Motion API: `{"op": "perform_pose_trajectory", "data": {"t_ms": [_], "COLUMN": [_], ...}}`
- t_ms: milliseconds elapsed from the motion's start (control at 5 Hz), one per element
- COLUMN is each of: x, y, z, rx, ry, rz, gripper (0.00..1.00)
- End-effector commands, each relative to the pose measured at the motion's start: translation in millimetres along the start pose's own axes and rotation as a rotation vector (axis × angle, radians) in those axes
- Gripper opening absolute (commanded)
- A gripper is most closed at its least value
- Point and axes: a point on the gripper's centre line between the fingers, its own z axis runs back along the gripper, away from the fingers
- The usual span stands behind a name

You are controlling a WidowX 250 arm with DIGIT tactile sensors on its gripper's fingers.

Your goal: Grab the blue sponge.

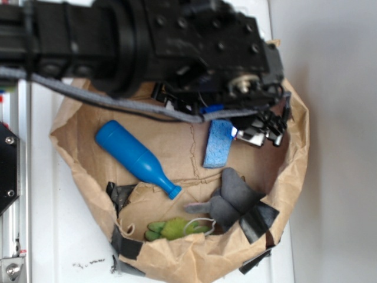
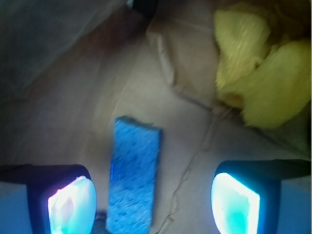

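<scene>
in the exterior view the black robot arm (image 1: 147,41) fills the upper part of the frame and reaches toward the upper right, over a brown paper bag (image 1: 297,153) that lies opened like a shallow bowl on a white table (image 1: 41,236). the gripper (image 1: 259,137) is at the right side of the bag, and its shiny metal end is just beside the upper right corner of the blue sponge (image 1: 217,144). the sponge lies flat on the paper, a little right of the middle of the frame, with its long side almost vertical.

in the wrist view the sponge (image 2: 132,175) is in the lower middle, nearer to the left finger (image 2: 72,204) than to the right finger (image 2: 235,202). the two fingers stand far apart (the pincer is wide) and nothing is between the pads; the sponge lies on the paper below them, and whether the left pad touches it cannot be told.

other things are in the bag. a glossy blue bottle (image 1: 135,158) lies tilted at the left of the middle, its cap pointing to the lower right. a grey cloth (image 1: 232,197) is at the lower right, and a small green toy (image 1: 174,229) is at the bottom. black tape (image 1: 259,219) holds the torn edges. in the wrist view a yellow cloth (image 2: 263,73) is at the upper right.
</scene>
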Motion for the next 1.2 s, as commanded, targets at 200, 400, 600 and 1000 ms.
{"op": "perform_pose_trajectory", "data": {"t_ms": [200, 400, 600, 1000], "x": [-29, -37, -30, -18], "y": [-5, -6, -13, -18], "z": [-7, -14, -31, -41], "rx": [-0.048, -0.068, -0.074, -0.058], "ry": [-0.064, -0.062, -0.146, -0.133], "rz": [-0.069, -0.078, -0.054, -0.057], "gripper": [1.0, 1.0, 1.0, 0.0]}}
